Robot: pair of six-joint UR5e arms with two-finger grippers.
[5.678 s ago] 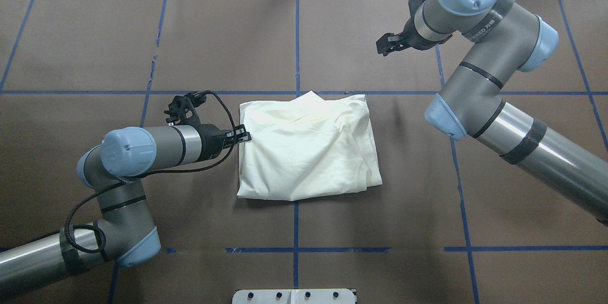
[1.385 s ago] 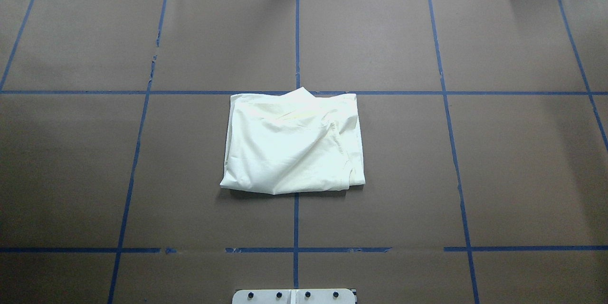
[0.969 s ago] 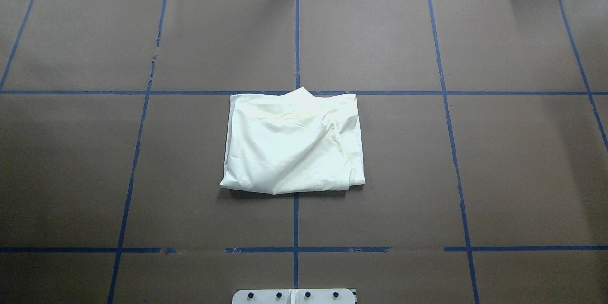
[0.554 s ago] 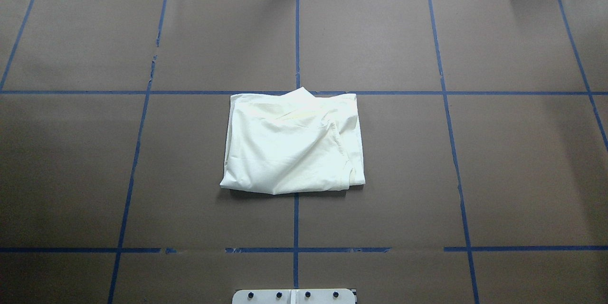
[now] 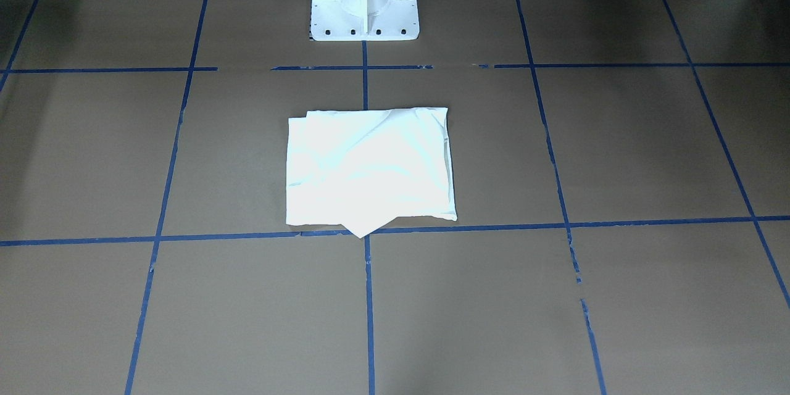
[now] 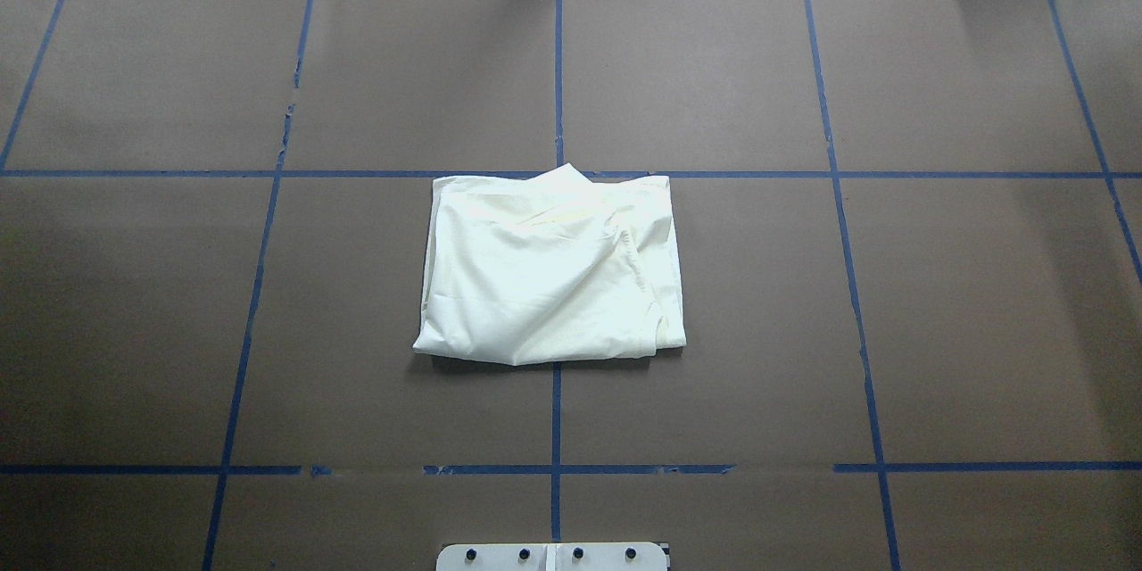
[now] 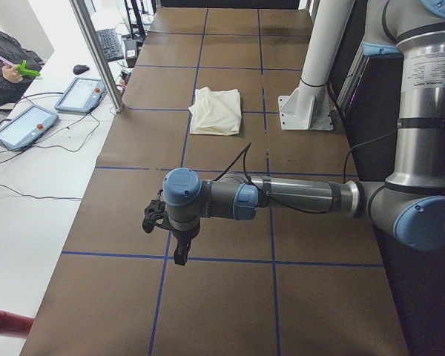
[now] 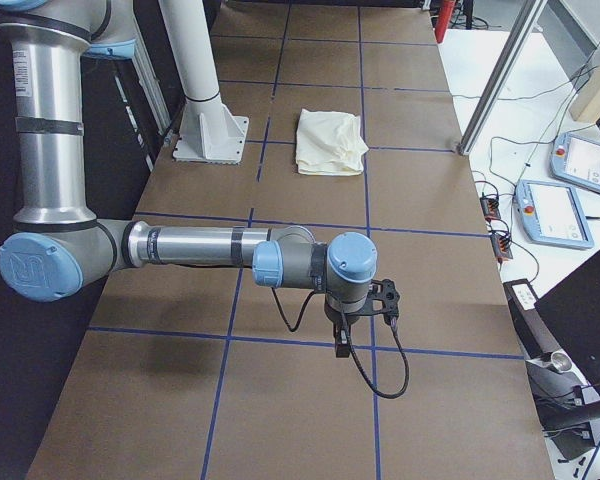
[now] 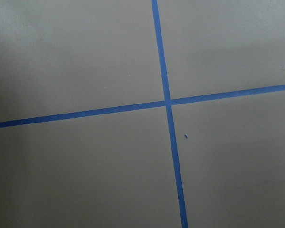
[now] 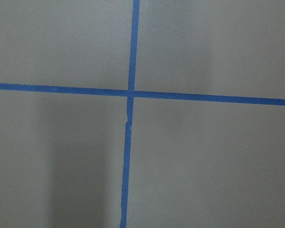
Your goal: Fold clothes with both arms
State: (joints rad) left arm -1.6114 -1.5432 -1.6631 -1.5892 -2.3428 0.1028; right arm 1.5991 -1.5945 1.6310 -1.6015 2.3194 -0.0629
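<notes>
— Where is the shirt laid?
— Folded, in the middle of brown paper gridded with blue tape.
— The left gripper, the right gripper?
— Held over opposite table ends; open or closed cannot be told.

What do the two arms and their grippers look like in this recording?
The left arm and right arm are silver-grey tubes with light blue joint caps, black bands and a printed label on the upright segment. The left gripper and right gripper are black, each with a black cable looping past the wrist.
</notes>
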